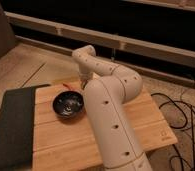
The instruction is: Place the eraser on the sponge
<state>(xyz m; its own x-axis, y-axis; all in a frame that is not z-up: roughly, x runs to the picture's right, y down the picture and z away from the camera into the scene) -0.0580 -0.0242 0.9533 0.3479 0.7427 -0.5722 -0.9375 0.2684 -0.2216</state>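
Note:
My white arm [108, 110] reaches from the lower right across the wooden table [151, 125] and bends back down at its far edge. The gripper [83, 83] hangs at the end of the wrist, pointing down just behind and to the right of the black bowl [68, 105]. It is dark and partly hidden by the arm. The eraser and the sponge are out of view; the arm covers much of the table's middle.
A dark mat [13, 122] lies just beyond the table's left edge. A small reddish item [66, 86] lies at the far edge behind the bowl. Black cables [183, 112] trail on the floor to the right. A low wall rail [141, 42] runs behind.

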